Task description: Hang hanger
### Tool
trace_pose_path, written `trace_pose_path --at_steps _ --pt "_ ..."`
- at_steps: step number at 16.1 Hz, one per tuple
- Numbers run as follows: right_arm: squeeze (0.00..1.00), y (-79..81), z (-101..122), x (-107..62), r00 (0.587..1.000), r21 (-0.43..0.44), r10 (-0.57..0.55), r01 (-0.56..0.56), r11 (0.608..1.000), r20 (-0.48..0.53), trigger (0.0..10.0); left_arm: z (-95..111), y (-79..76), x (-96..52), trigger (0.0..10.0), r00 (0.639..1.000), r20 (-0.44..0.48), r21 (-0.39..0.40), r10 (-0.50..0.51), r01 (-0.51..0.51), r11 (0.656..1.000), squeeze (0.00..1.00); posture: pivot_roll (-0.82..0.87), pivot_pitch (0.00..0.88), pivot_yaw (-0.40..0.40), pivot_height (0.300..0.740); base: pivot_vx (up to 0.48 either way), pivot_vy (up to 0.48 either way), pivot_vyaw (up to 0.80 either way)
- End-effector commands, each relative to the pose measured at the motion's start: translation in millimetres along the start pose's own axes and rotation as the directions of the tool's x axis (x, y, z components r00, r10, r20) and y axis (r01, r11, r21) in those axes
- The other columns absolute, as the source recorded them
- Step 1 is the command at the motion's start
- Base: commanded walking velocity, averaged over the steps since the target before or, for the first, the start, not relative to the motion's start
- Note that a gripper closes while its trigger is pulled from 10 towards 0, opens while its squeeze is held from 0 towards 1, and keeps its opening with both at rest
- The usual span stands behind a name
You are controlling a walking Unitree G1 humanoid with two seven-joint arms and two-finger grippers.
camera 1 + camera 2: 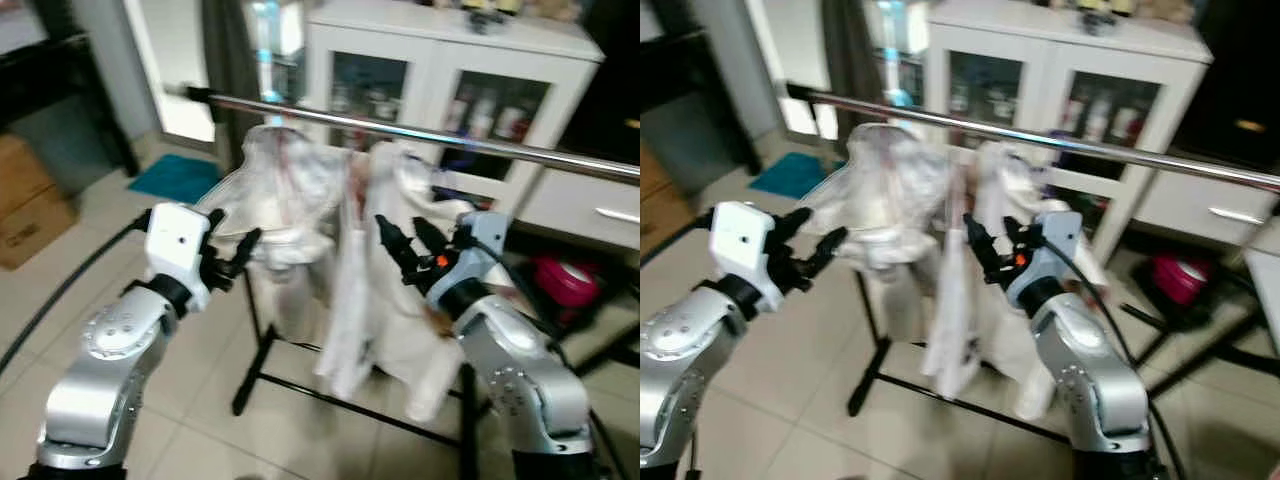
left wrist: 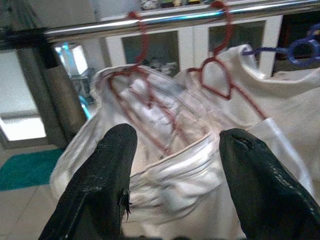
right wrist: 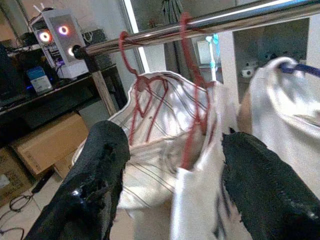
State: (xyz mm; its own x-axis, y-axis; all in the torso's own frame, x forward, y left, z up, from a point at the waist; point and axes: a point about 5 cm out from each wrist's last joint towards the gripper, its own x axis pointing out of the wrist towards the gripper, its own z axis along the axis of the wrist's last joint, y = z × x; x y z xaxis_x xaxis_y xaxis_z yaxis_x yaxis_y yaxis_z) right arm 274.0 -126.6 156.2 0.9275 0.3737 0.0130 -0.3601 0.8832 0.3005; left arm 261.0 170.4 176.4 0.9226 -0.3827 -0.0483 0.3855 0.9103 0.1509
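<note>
We find both red hangers (image 2: 215, 75) hooked on the rail (image 1: 420, 132) across the upper frame. Left end effector (image 1: 232, 257) and right end effector (image 1: 408, 240) are spread, empty (check hooks seat fully).

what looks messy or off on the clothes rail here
The leftmost white garment is bunched in a crumpled wad around its red hanger on the steel rail instead of draping flat. Both end effectors, left and right, are open and empty.
</note>
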Motion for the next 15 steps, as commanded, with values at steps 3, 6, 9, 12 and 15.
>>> trace_pose_path --at_steps 3,6,9,12,15 --pt "0.54 -2.4 -8 5.9 0.998 0.007 -0.031 0.032 0.999 -0.051 10.0 0 4.3 2.0 10.0 0.999 0.005 -0.01 0.033 -0.033 0.999 0.0 0.0 0.0 0.007 0.74 0.0 0.457 0.0" --pt "0.0 -3.1 -10 13.3 0.995 -0.015 -0.069 0.068 0.998 -0.073 10.0 3 9.7 3.6 10.0 0.997 0.0 0.001 0.083 -0.083 0.997 0.0 0.01 0.0 0.004 0.74 0.0 0.0 0.0" --pt "0.0 1.6 -13 14.8 0.995 -0.045 -0.053 0.05 0.998 -0.084 10.0 6 11.5 3.9 10.0 0.996 0.024 0.014 0.091 -0.092 0.996 0.0 0.02 0.0 -0.001 0.74 0.193 0.0 0.8" --pt "0.0 0.4 -14 18.2 0.995 -0.041 -0.065 0.061 0.997 -0.08 10.0 4 11.5 3.0 10.0 0.996 0.011 0.033 0.088 -0.088 0.996 0.0 0.02 0.0 -0.001 0.74 0.338 0.0 0.8" --pt "0.0 3.2 -16 20.1 0.995 -0.065 -0.049 0.043 0.997 -0.091 10.0 4 10.4 2.8 10.0 0.998 0.007 0.054 0.07 -0.07 0.996 0.0 0.02 0.0 0.0 0.74 0.36 0.0 0.2"
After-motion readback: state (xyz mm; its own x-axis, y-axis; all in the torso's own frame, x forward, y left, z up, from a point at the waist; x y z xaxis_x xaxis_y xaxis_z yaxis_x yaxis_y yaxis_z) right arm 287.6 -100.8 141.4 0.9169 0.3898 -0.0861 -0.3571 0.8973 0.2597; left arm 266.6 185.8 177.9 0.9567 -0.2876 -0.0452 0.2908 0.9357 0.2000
